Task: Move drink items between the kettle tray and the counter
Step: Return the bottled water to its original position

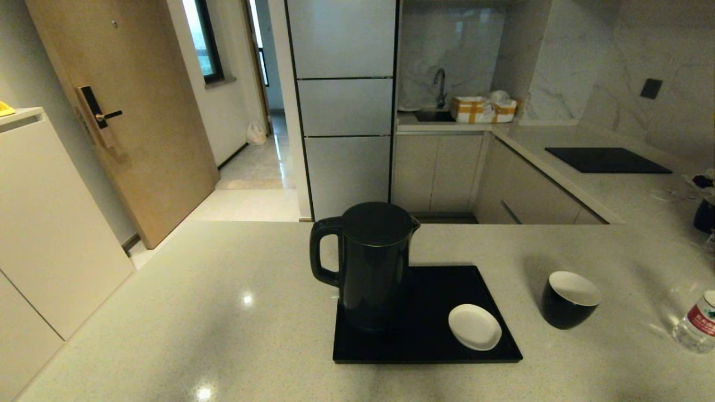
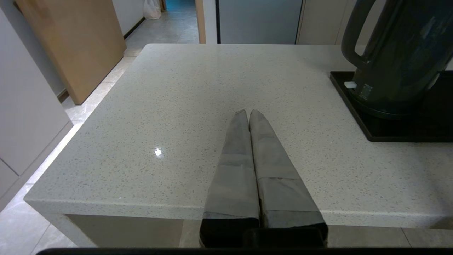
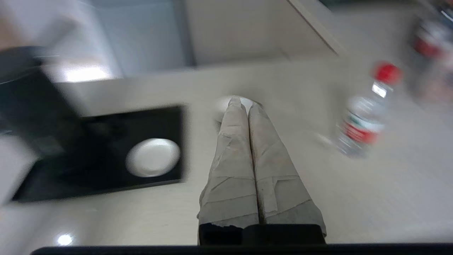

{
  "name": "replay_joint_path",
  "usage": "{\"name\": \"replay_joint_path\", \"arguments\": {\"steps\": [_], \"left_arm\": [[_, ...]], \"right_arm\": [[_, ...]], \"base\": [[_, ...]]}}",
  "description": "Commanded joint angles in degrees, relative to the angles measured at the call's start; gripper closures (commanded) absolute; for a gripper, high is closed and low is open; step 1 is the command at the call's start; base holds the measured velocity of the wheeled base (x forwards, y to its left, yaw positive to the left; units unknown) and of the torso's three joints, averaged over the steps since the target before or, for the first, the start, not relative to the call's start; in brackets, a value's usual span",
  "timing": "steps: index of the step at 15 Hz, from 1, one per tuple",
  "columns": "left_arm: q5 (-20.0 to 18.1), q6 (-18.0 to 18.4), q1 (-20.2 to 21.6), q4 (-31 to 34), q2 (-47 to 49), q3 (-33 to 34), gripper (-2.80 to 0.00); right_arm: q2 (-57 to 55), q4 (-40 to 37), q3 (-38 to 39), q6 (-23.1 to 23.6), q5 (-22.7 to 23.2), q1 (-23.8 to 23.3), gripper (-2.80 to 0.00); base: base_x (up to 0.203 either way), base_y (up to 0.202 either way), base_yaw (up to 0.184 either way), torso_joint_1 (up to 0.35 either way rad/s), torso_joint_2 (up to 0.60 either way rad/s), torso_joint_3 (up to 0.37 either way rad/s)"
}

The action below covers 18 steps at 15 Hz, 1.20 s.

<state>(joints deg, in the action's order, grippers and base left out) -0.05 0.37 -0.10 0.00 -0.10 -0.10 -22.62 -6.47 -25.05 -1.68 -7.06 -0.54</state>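
Kettle (image 1: 373, 262): seated upright on the kettle tray (image 1: 491, 349), beside a saucer (image 1: 474, 326).
Cup (image 1: 569, 298), bottle (image 1: 697, 322): stood on the counter (image 1: 167, 312).
Left gripper (image 2: 248, 114), right gripper (image 3: 245, 102): fingers pressed together, nothing held.

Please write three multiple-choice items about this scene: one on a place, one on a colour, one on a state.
1. Where does the black cup stand?
A. on the kettle tray
B. on the counter
C. on the cooktop

2. What colour is the bottle cap?
A. red
B. blue
C. green

3. How is the left gripper?
A. shut, empty
B. open
C. holding the kettle

Answers:
1 B, it stands on the counter, apart from the kettle tray.
2 A, the right wrist view shows the red cap.
3 A, its fingers meet over bare counter, apart from the kettle.
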Motion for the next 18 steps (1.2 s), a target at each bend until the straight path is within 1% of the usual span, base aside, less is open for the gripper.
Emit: {"name": "replay_joint_path", "arguments": {"steps": [1, 2, 3, 5, 7, 9, 10, 12, 15, 18], "left_arm": [[0.0, 0.0, 0.0, 0.0, 0.0, 0.0, 0.0], [0.0, 0.0, 0.0, 0.0, 0.1, 0.0, 0.0], [0.0, 0.0, 0.0, 0.0, 0.1, 0.0, 0.0], [0.0, 0.0, 0.0, 0.0, 0.1, 0.0, 0.0], [0.0, 0.0, 0.0, 0.0, 0.0, 0.0, 0.0], [0.0, 0.0, 0.0, 0.0, 0.0, 0.0, 0.0], [0.0, 0.0, 0.0, 0.0, 0.1, 0.0, 0.0], [0.0, 0.0, 0.0, 0.0, 0.1, 0.0, 0.0], [0.0, 0.0, 0.0, 0.0, 0.0, 0.0, 0.0], [0.0, 0.0, 0.0, 0.0, 0.1, 0.0, 0.0]], "right_arm": [[-17.0, -0.1, -3.3, -1.7, -8.0, -0.1, 0.0], [-20.6, -0.3, -3.2, -2.6, -10.4, -0.3, 0.0], [-24.3, -0.3, -2.8, -3.3, -11.9, -0.6, 0.0], [-31.6, 0.3, -2.5, -5.4, -13.3, -2.3, 0.0], [-37.5, 2.2, -2.7, -10.2, -13.8, -5.4, 0.0], [-42.3, 5.6, -2.4, -11.8, -14.0, -9.8, 0.0], [-45.1, 9.1, -2.4, -12.0, -13.9, -12.5, 0.0], [-50.0, 14.9, -2.4, -11.9, -13.6, -15.2, 0.0], [-61.1, 25.7, -1.9, -11.9, -13.6, -16.4, 0.0], [-72.2, 41.4, 0.1, -12.0, -14.1, -17.5, 0.0]], "base": [[0.0, 0.0, 0.0, 0.0, 0.0, 0.0], [0.0, 0.0, 0.0, 0.0, 0.0, 0.0], [0.0, 0.0, 0.0, 0.0, 0.0, 0.0], [0.0, 0.0, 0.0, 0.0, 0.0, 0.0], [0.0, 0.0, 0.0, 0.0, 0.0, 0.0], [0.0, 0.0, 0.0, 0.0, 0.0, 0.0], [0.0, 0.0, 0.0, 0.0, 0.0, 0.0], [0.0, 0.0, 0.0, 0.0, 0.0, 0.0], [0.0, 0.0, 0.0, 0.0, 0.0, 0.0], [0.0, 0.0, 0.0, 0.0, 0.0, 0.0]]}}
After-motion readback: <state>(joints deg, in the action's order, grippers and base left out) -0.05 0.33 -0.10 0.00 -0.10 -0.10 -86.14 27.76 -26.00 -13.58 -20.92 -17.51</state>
